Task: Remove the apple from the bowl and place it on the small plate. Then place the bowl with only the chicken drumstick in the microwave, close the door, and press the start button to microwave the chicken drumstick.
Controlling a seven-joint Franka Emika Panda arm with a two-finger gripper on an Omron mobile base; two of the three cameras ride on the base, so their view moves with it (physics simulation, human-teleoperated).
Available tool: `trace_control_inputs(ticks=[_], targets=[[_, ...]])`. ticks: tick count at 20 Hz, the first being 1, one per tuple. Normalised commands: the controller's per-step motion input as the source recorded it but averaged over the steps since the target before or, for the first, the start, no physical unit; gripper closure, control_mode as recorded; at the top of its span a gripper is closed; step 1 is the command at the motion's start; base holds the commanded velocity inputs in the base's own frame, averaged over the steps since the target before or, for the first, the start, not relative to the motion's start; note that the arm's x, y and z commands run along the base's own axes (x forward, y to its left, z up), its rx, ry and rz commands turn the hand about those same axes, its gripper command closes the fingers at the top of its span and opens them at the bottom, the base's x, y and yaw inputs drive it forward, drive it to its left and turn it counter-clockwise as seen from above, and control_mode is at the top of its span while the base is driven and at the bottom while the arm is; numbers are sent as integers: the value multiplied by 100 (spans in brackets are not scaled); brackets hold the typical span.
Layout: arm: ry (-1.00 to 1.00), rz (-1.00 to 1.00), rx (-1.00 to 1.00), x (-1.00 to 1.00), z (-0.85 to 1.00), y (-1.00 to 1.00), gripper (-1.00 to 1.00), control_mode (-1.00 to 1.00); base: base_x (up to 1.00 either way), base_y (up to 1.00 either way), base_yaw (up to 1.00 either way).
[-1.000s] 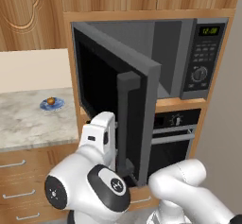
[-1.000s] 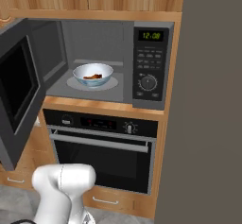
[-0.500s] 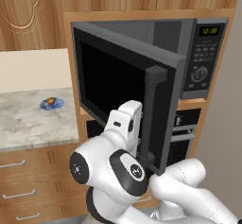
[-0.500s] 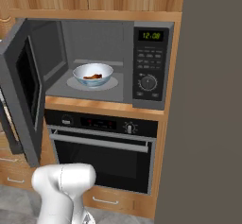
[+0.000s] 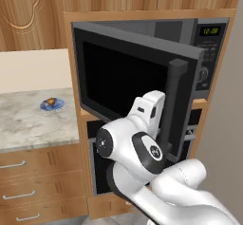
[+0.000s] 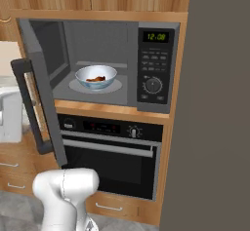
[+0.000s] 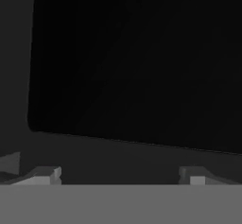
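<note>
The microwave (image 6: 122,59) stands partly open, with its door (image 5: 137,77) swung about halfway in. Its vertical bar handle (image 5: 172,106) faces the left base view. Inside, the white bowl (image 6: 96,76) sits on the turntable and holds the brown chicken drumstick (image 6: 95,79). My gripper (image 7: 120,178) is open, and its fingertips (image 7: 47,175) are close against the door's dark glass window (image 7: 137,62), holding nothing. The white hand (image 5: 149,107) presses at the door's outer face left of the handle. On the counter, the apple (image 5: 50,101) rests on the small blue plate (image 5: 52,105).
The control panel (image 6: 155,69) with its green display and round dial is on the microwave's right. Below is an oven (image 6: 112,152) with a horizontal bar handle. A marble counter (image 5: 33,124) over drawers lies to the left. A grey wall (image 6: 219,103) stands at the right.
The microwave door has swung further toward shut, and my hand has moved with it against its outer face. The bowl, apple and plate have stayed where they were.
</note>
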Motion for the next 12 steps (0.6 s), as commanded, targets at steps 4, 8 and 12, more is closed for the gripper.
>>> trace_control_inputs(ticks=[4,8,12], targets=[[-1,-1,3,47,6,-37,-100,-100,0,0,0],[-2,0,4,55,0,-18,-100,-100,0,0,0],[-1,0,3,60,0,-4,-100,-100,0,0,0]])
